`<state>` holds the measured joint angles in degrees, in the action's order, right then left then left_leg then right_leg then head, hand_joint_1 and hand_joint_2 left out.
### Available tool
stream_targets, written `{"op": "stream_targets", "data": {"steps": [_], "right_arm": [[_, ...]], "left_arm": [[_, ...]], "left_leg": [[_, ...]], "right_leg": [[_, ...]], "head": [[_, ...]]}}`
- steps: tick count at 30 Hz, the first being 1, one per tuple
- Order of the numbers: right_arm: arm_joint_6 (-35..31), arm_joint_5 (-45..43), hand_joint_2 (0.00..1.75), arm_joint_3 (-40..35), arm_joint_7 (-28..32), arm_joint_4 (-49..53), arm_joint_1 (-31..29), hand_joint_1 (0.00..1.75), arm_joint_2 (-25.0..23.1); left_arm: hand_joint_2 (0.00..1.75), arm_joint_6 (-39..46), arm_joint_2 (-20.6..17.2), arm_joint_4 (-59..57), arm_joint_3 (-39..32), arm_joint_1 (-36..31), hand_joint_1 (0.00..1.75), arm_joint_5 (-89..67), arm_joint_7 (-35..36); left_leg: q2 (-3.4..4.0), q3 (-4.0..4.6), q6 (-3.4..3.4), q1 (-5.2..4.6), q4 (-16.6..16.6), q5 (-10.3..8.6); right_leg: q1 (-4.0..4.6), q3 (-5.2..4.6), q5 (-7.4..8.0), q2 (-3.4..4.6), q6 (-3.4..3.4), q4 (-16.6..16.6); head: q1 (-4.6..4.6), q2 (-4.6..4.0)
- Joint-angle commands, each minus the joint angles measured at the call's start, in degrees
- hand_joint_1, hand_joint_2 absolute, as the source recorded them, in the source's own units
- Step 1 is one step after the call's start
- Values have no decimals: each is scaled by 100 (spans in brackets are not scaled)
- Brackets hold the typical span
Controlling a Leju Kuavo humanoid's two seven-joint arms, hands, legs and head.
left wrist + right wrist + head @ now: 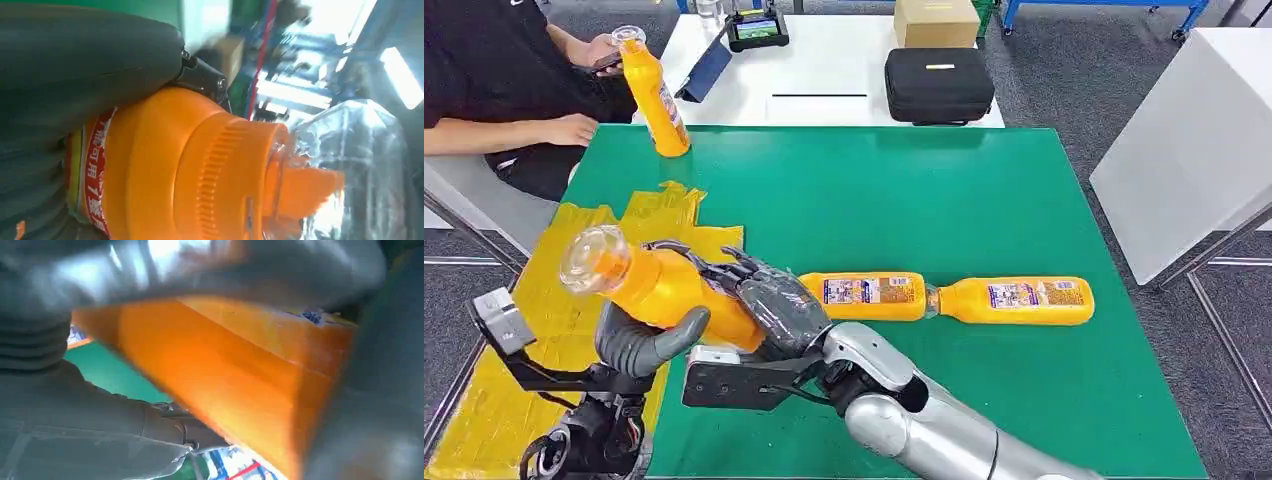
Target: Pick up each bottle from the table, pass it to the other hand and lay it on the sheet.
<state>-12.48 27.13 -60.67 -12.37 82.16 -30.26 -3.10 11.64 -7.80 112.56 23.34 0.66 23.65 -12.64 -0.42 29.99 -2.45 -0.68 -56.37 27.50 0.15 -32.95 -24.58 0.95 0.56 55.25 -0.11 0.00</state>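
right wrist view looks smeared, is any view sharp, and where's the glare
Right wrist view: motion-blurred, the orange bottle streaked. Left wrist view: bottle sharp, background blurred, ceiling lights blown out. Head view: sharp and evenly lit.

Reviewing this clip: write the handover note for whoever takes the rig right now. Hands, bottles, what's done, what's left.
Both hands are on one bottle, mid-handover above the yellow sheet: left hand wrapped under it, right hand open at its base end.
Two bottles lie end to end on the green mat: left bottle, right bottle.
A fourth bottle stands at the mat's far left corner.
Done: nothing lies on the sheet.
Left: finish the pass, lay it down, repeat.
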Motion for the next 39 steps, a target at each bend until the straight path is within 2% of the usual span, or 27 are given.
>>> {"op": "stream_targets", "data": {"steps": [1, 4, 5, 6, 9, 12, 20, 23, 24, 26, 32, 39], "right_arm": [[143, 954, 0, 1383, -126, 508, 892, 0, 793], [214, 1114, 0, 1666, -65, 558, 972, 0, 827], [235, 1173, 0, 1774, -38, 575, 966, 0, 806], [305, 1232, 0, 1875, -31, 606, 970, 0, 785], [371, 1335, 0, 2209, -1, 842, 1122, 0, 797], [422, 1497, 0, 2619, 73, 1163, 1502, 0, 830], [466, 1598, 0, 2746, 138, 1215, 1677, 0, 858], [573, 1690, 0, 2759, 156, 1275, 1687, 0, 840], [620, 1706, 0, 2775, 144, 1297, 1698, 0, 833], [691, 1744, 0, 2845, 146, 1372, 1761, 0, 796], [704, 1750, 0, 2853, 148, 1398, 1782, 0, 794], [749, 1793, 0, 3005, 155, 1366, 1954, 0, 842]], "left_arm": [[175, 1398, 371, 836, -1503, 658, 175, -2971, -301], [175, 1494, 342, 590, -1998, 665, 175, -3878, -216], [175, 1542, 285, 421, -2031, 616, 175, -4363, -98], [175, 1634, 235, 234, -2038, 563, 175, -4724, -26], [175, 1729, 55, -360, -1877, 400, 175, -5336, 283], [175, 1779, 0, -747, -1669, 343, 175, -5351, 435], [175, 1772, -139, -1006, -1409, 114, 175, -6157, 743], [175, 1529, -350, -1636, -1114, -252, 175, -7709, 1277], [175, 1443, -369, -1881, -1002, -363, 175, -8036, 1419], [175, 1104, -426, -2510, -637, -573, 175, -8805, 1771], [175, 1221, -386, -2672, -561, -567, 175, -8881, 1806], [175, 28, -621, -3750, 428, -666, 175, -9504, 2255]], "left_leg": [[-5, -6, 7, 5, 4, 2], [-17, -40, 22, 7, 5, 13], [-34, -25, 16, 1, 7, 3], [-17, -10, 17, 4, -2, 6], [-14, -25, 23, -1, 7, 4], [-47, -26, 21, -5, 15, -6], [-31, -15, 15, 0, 7, -1], [-22, -8, 11, -2, 6, -3], [-27, -31, 28, 2, 7, 3], [-39, -16, 16, -5, 10, -7], [-18, -22, 18, -2, 7, 1], [-18, -34, 18, -4, 16, 0]], "right_leg": [[4, 13, -2, -10, 4, -10], [5, 50, -17, -32, 9, -10], [0, 37, -10, -38, 8, -10], [3, 18, -6, -21, 4, -1], [-4, 32, -8, -26, 3, -5], [-5, 36, -9, -58, 2, -12], [-1, 25, -8, -42, 4, -8], [-3, 15, -4, -31, 2, -5], [0, 41, -11, -44, 4, -7], [-5, 26, -6, -52, 3, -8], [-3, 27, -6, -30, 3, -7], [-4, 39, -7, -31, 4, -14]], "head": [[-4, 0], [2, 0], [0, 0], [4, 0], [0, 0], [-2, 0], [-2, 0], [0, 0], [-2, 0], [-2, 0], [-2, 0], [-2, 0]]}}
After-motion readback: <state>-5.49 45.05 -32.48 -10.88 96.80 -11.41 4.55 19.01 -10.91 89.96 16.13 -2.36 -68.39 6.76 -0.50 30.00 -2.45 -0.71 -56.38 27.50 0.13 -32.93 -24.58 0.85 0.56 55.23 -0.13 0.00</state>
